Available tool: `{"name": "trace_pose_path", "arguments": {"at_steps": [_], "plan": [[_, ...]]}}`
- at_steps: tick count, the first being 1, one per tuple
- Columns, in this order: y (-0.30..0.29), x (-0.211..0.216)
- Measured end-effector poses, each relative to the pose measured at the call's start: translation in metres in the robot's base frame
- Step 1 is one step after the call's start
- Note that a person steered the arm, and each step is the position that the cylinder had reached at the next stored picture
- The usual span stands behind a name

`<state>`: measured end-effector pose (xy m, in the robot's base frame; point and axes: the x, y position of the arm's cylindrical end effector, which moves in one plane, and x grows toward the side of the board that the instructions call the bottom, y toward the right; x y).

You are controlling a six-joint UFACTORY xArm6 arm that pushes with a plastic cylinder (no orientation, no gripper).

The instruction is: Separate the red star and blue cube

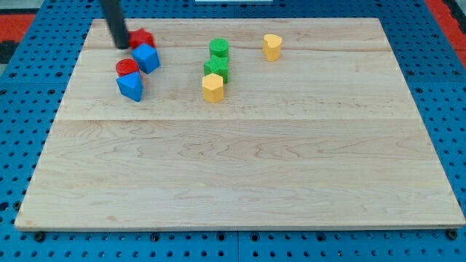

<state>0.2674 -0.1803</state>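
The red star (142, 38) lies near the view's top left, partly behind my rod. The blue cube (146, 58) sits just below it, touching or nearly touching it. My tip (121, 46) rests at the red star's left side and up-left of the blue cube. A red cylinder (127, 68) and a blue triangular block (130, 86) sit just below the blue cube, close together.
A green cylinder (218, 49), a green star-like block (216, 68) and a yellow hexagonal block (212, 88) form a column at the top middle. A yellow heart-like block (272, 46) sits to their right. The wooden board (240, 167) lies on a blue pegboard.
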Motion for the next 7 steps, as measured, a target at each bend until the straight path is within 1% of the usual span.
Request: {"name": "trace_pose_path", "arguments": {"at_steps": [1, 2, 3, 4, 5, 6, 7], "plan": [[0.010, 0.012], [0.038, 0.033], [0.096, 0.039], [0.105, 0.026], [0.019, 0.016], [-0.009, -0.001], [0.012, 0.002]]}}
